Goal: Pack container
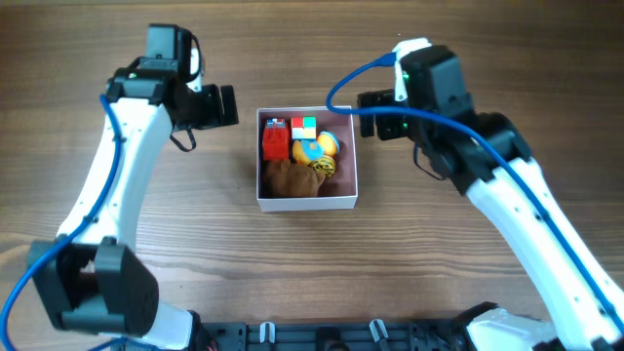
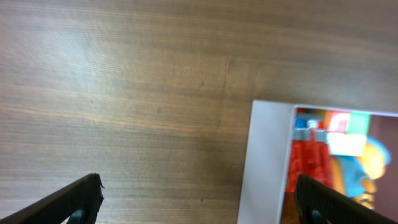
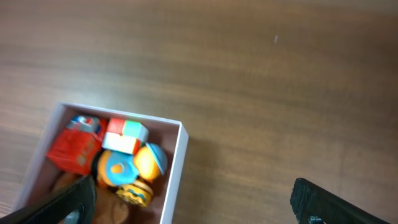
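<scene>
Two grippers show their fingers spread wide, with nothing held between them. In the left wrist view, the left gripper (image 2: pixel 199 205) has its dark tips at the lower corners of the picture and bare wood between them. The right gripper (image 3: pixel 193 208) looks much the same in its own view.

From overhead, the left gripper (image 1: pixel 226 105) is near the container's far left corner and the right gripper (image 1: pixel 363 115) near its far right corner. Neither touches it.

The container (image 1: pixel 307 203) sits on the wooden table (image 1: pixel 468 283) between the two arms, open side up. Inside are a red block (image 1: pixel 275 143), a red, white and green cube (image 1: pixel 304 128), a blue-and-orange ball (image 1: pixel 310 150) and a brown plush (image 1: pixel 291 178), all packed close together.
</scene>
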Controlling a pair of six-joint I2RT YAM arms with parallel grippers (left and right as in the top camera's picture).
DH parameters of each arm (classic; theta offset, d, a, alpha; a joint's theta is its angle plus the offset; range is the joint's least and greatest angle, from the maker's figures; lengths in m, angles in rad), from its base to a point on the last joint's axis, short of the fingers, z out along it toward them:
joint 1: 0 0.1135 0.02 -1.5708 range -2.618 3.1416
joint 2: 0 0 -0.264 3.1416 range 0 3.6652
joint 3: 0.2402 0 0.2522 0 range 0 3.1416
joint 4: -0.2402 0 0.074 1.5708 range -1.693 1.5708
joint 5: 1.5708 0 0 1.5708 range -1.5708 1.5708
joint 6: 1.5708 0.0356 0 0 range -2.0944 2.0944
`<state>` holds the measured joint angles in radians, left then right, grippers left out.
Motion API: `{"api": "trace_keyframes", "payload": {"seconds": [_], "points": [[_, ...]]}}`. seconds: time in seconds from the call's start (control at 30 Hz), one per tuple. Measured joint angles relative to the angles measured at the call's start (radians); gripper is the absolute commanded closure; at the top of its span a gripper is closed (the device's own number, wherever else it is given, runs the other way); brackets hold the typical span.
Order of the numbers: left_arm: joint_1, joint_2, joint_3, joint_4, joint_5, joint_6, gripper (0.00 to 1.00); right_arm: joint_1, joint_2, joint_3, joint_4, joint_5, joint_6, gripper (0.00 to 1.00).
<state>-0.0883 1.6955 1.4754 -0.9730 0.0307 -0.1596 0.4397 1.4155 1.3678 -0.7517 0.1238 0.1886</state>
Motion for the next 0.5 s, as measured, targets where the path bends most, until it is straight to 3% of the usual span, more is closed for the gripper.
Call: {"api": "trace_keyframes", "payload": {"seconds": [0.27,0.5], "points": [[0.005,-0.033,0.004,-0.05,-0.007,0.02,0.0,0.0,-0.104,0.001,-0.128,0.009,-0.002,0.0],[0.005,-0.454,-0.047,-0.015,-0.007,0.019,0.0,0.011,-0.408,-0.091,-0.2,0.09,0.085,0.0]]}}
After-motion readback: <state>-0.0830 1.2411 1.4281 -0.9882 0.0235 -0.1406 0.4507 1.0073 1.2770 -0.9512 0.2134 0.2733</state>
